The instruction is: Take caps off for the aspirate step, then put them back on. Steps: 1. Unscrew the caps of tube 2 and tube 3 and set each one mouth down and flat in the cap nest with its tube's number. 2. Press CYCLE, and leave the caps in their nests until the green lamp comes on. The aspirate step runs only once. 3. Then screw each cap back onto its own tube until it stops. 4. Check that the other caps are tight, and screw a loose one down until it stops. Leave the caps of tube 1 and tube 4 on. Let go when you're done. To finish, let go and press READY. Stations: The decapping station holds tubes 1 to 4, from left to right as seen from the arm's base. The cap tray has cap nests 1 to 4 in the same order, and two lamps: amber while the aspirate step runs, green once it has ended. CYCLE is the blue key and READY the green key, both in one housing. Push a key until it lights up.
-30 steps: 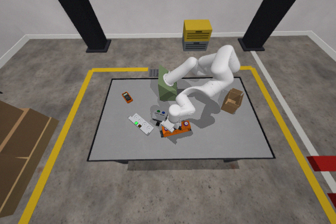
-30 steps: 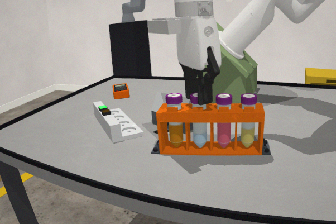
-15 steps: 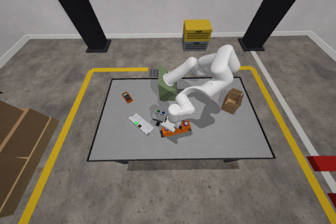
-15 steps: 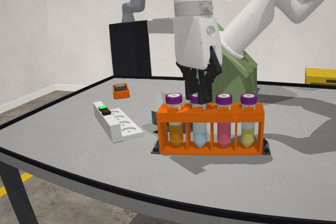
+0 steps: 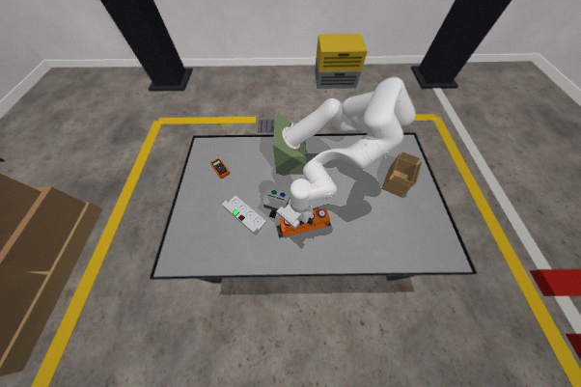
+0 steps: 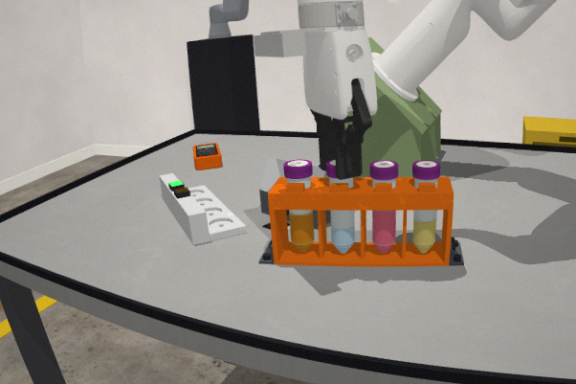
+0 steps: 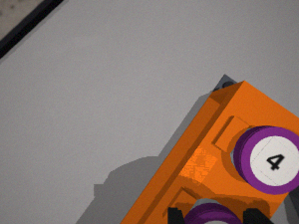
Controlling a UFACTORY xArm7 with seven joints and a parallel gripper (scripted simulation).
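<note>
Four purple-capped tubes in orange rack [image 6: 360,192], lower centre of exterior frame, on desk [image 6: 120,258]. End effector [image 6: 345,169] clenched on cap of tube 3 [image 6: 330,168], second from left, beside cap 4 [image 7: 269,160]. Cap likely light, rigid, slick: pinch side wall squarely, twist about tube axis. Further left, cap tray [image 6: 191,219], green lamp [image 6: 176,185] lit.
</note>
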